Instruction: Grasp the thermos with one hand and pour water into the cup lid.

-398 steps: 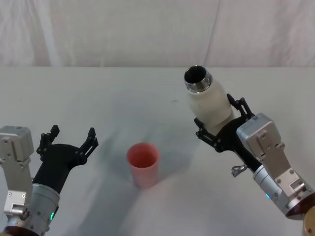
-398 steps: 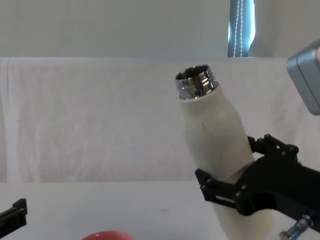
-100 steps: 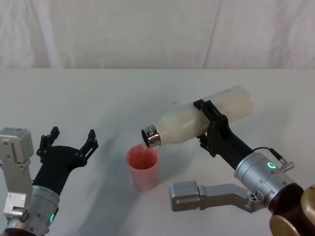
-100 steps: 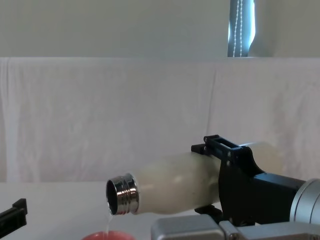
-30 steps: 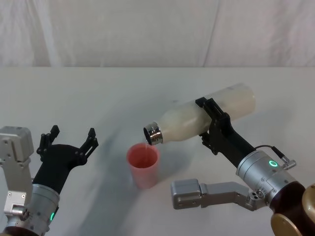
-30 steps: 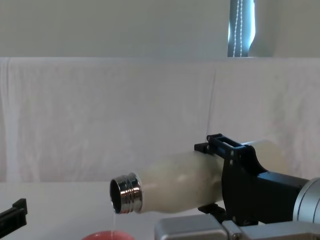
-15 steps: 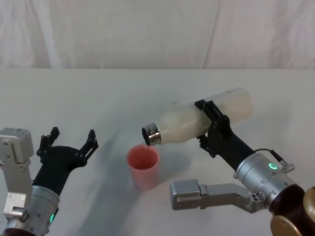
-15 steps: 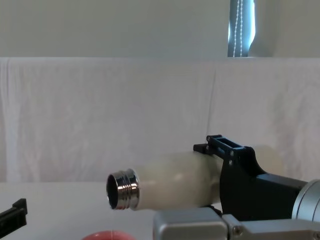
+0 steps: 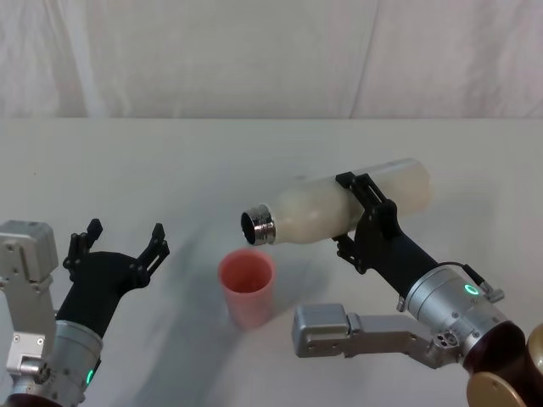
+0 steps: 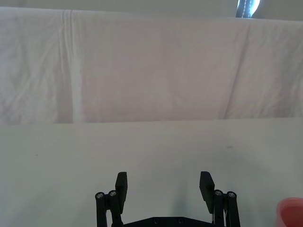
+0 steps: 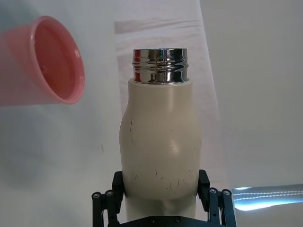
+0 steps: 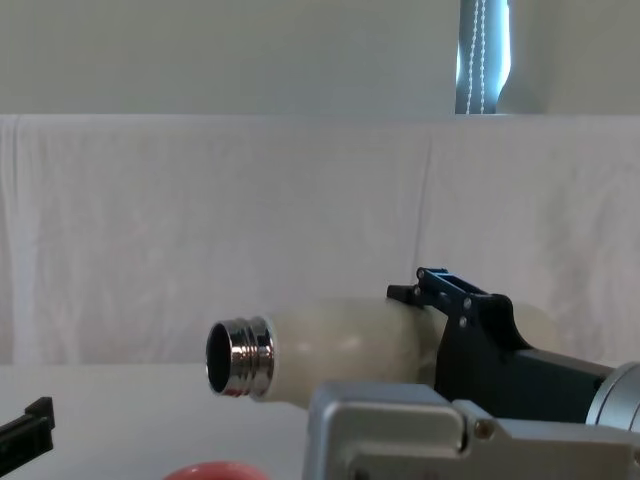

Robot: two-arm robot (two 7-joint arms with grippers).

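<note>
Right gripper (image 9: 365, 220): fingers clamped around the body of the thermos (image 9: 339, 206), one finger (image 9: 361, 188) over the top of the body, the other under it. Head view, centre right of frame: thermos held in the air, lying close to horizontal, base toward the right, chrome neck (image 9: 257, 225) toward the left. Neck mouth sits just above and slightly up-frame of the cup lid (image 9: 247, 284).

Cup lid: upright on the white desk (image 9: 170, 170), lower centre of the head view, open side up. Not touching the thermos.

Chest view: thermos (image 12: 340, 350) runs across the lower middle of the frame, neck at left centre, nearly level. Black gripper body (image 12: 500, 355) at lower right. Only the red curved rim of the cup lid (image 12: 210, 470) shows at the bottom edge, below the neck.

Right wrist view: thermos (image 11: 160, 142) fills the middle of the frame between the two fingers (image 11: 106, 201) at the bottom edge; small dark scuffs on the cream body. Cup lid (image 11: 47, 61) in the upper left, pink inside visible.

Left gripper (image 9: 119, 246): lower left of the head view, low over the desk, fingers spread wide, holding nothing. Left wrist view: both fingers (image 10: 120, 187) at the bottom centre, well apart; edge of the cup lid (image 10: 291, 213) in the lower right corner
</note>
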